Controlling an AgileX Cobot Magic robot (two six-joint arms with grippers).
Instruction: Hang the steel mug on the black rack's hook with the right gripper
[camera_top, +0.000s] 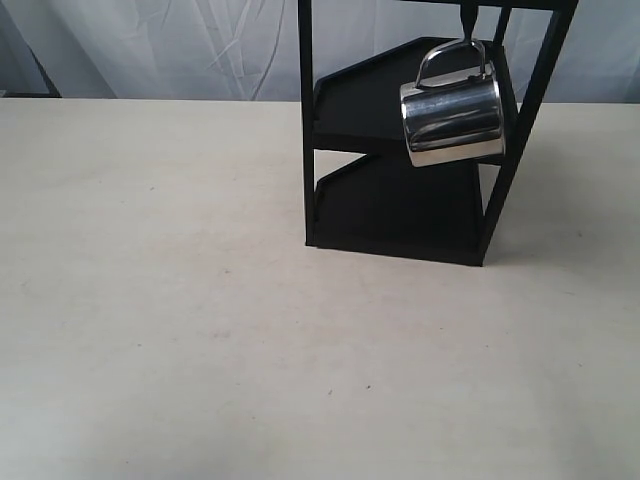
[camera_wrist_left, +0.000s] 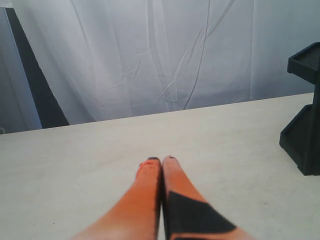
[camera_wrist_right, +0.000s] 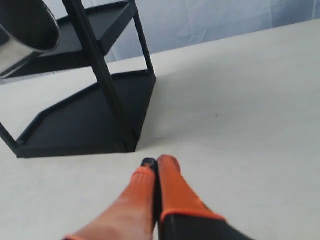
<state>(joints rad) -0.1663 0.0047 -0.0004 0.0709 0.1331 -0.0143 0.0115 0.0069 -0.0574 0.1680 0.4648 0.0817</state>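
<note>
Nearest, each wrist view shows its own gripper. The right gripper (camera_wrist_right: 156, 161) has its orange fingers (camera_wrist_right: 175, 187) pressed together, clenched on nothing, hovering over the pale table (camera_wrist_right: 250, 125) just short of the rack's (camera_wrist_right: 90, 120) lower shelf corner. The left gripper (camera_wrist_left: 161, 160) is likewise clenched and empty, above bare table with the rack (camera_wrist_left: 305, 135) off at the view's edge.

Farther back, in the exterior view, the rack (camera_top: 400, 200) stands on the table (camera_top: 200, 330) with neither arm showing. The mug (camera_top: 452, 122) hangs free in front of the upper shelf, its looped handle (camera_top: 452, 55) over the hook (camera_top: 467, 20) under the top bar, body tilted slightly. White cloth (camera_top: 150, 45) closes off the background.
</note>
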